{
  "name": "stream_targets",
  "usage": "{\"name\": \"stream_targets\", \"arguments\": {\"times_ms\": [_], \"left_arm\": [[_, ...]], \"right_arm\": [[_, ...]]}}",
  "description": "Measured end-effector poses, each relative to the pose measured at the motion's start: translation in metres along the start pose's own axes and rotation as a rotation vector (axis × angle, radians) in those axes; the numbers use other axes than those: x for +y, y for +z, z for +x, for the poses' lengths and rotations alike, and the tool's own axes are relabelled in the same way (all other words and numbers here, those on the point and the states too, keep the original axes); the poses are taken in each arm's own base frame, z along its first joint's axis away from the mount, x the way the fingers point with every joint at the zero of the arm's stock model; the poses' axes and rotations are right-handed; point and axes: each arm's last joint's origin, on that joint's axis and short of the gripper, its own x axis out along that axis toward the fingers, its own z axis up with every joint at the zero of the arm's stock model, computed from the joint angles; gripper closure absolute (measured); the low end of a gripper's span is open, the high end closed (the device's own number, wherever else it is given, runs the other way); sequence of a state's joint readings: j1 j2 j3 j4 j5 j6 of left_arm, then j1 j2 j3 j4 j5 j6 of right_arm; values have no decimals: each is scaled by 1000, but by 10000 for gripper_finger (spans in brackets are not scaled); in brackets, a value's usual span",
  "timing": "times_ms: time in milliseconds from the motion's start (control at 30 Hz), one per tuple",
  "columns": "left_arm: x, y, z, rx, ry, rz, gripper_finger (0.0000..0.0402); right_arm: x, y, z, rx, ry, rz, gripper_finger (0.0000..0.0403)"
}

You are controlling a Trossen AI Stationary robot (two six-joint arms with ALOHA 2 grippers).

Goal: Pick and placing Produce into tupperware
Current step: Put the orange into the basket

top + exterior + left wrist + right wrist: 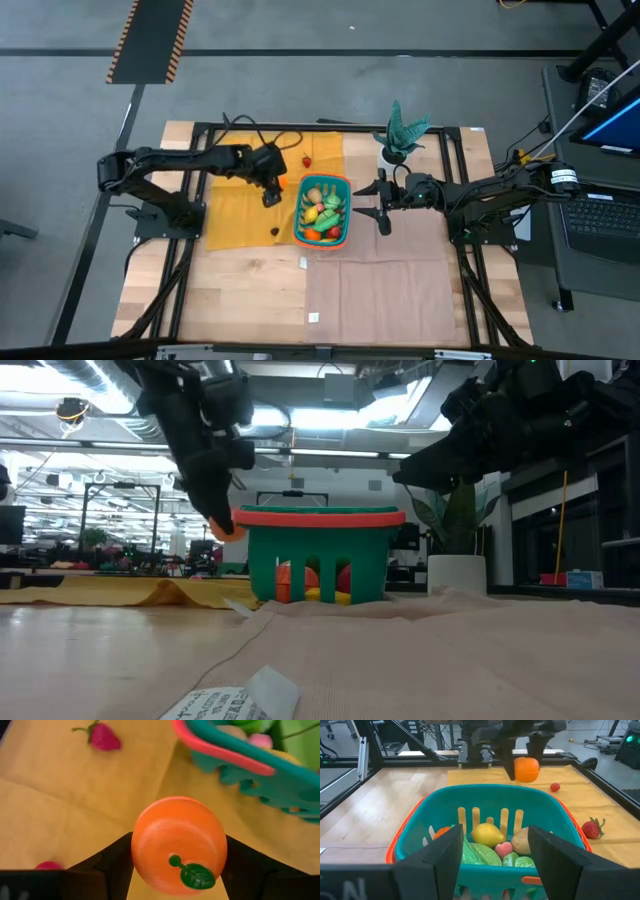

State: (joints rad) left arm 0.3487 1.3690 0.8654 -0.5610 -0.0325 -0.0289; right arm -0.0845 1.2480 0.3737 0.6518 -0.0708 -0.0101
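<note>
The teal tupperware (322,210) with its orange rim stands mid-table on the yellow cloth's right edge and holds several pieces of produce (487,834). My left gripper (272,187) hangs just left of it, shut on a toy orange (179,845), which also shows as the orange (228,528) beside the rim. A strawberry (307,161) and a small red piece (274,231) lie on the yellow cloth (235,210). My right gripper (382,202) stands open just right of the tupperware, with nothing between its fingers. My left gripper pinches the orange between its two fingers (112,865), which lie on two opposite sides (139,852) of the fruit. They slant down from the table's left. The orange is lifted clear of the cloth, and its green leaf (197,876) faces back toward the wrist.
A potted green plant (400,135) in a white pot stands behind the tupperware's right end. A pale cloth (390,280) covers the near right of the table, with a paper label (235,700) near the front. A dark cable (265,135) lies at the far edge.
</note>
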Motion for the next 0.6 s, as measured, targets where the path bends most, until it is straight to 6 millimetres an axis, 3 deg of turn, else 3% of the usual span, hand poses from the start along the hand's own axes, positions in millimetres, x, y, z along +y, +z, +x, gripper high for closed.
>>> {"name": "stream_targets", "arguments": {"times_ms": [133,300,400,600], "left_arm": [[-16,0,-11,-38,-20,37,165],[-32,-3,-38,-140,-38,70,165],[-38,-13,-51,-207,-48,72,165],[-47,-35,-60,-417,-120,86,165]], "right_arm": [[0,0,0,0,0,0,178],[0,0,0,1,0,1,178],[0,0,0,1,0,1,178],[0,0,0,0,0,-3,178]]}}
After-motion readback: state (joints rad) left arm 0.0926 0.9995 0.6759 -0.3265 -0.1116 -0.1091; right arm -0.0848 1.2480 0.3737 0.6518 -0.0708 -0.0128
